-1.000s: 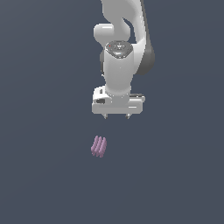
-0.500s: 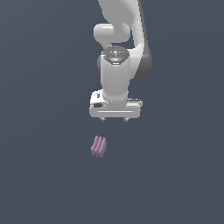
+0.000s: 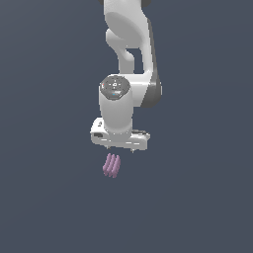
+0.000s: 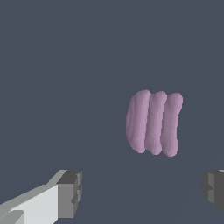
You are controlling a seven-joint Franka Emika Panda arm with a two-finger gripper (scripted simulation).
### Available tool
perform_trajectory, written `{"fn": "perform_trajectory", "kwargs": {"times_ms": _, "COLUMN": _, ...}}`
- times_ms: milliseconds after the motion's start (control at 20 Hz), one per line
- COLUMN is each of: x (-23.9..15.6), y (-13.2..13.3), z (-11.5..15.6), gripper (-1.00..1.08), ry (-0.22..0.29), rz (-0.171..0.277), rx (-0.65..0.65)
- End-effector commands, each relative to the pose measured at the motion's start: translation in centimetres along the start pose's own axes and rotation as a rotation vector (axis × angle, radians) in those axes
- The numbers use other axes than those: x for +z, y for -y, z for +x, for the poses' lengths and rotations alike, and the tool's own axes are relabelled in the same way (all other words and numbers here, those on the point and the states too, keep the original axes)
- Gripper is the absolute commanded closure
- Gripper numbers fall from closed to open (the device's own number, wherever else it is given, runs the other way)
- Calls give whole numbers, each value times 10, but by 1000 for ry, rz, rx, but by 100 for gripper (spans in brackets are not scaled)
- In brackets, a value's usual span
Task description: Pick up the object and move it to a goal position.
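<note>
1. Mauve-pink matte lump with three rounded lengthwise ridges [image 3: 111,165], lying on the plain dark slate-grey table [image 3: 44,197], nearest in the exterior view and low in that picture.
2. Just behind and above it, white blocky pincer with short dark tips [image 3: 120,148], hanging over the lump without touching; lump toward the exterior view's left of the pincer's middle.
3. Spread wide in the wrist view: one grey finger pad [image 4: 70,194] and its partner [image 4: 213,187] far apart, much wider than the lump [image 4: 154,123], nothing held between.
4. Seen there beyond the pads, not between them, ridges running side by side, closer to one pad's side than the other.
5. Farther up and back, glossy white rounded wrist housing with a dark grey round cap [image 3: 117,106].
6. Farthest, white curved arm links with a dark grey joint band [image 3: 132,34], rising out of the exterior view's top edge.
</note>
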State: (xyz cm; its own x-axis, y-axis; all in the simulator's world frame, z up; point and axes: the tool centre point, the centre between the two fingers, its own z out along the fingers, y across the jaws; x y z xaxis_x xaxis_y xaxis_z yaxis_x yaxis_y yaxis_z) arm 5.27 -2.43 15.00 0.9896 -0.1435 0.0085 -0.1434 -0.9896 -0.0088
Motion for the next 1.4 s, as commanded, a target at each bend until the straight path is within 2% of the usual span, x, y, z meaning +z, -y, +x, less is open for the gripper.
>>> {"fn": "perform_trajectory", "kwargs": {"times_ms": 0, "x": 12, "y": -10, "z": 11, "gripper": -92, "ry": 2, "rz": -2, "rx": 34}}
{"fn": "perform_trajectory", "kwargs": {"times_ms": 500, "x": 41, "y": -32, "z": 32, "gripper": -92, "ry": 8, "rz": -9, "rx": 106}}
{"fn": "perform_trajectory", "kwargs": {"times_ms": 850, "x": 46, "y": -33, "z": 32, "gripper": -92, "ry": 9, "rz": -9, "rx": 108}}
{"fn": "perform_trajectory", "kwargs": {"times_ms": 1350, "x": 91, "y": -34, "z": 32, "gripper": -92, "ry": 8, "rz": -9, "rx": 110}}
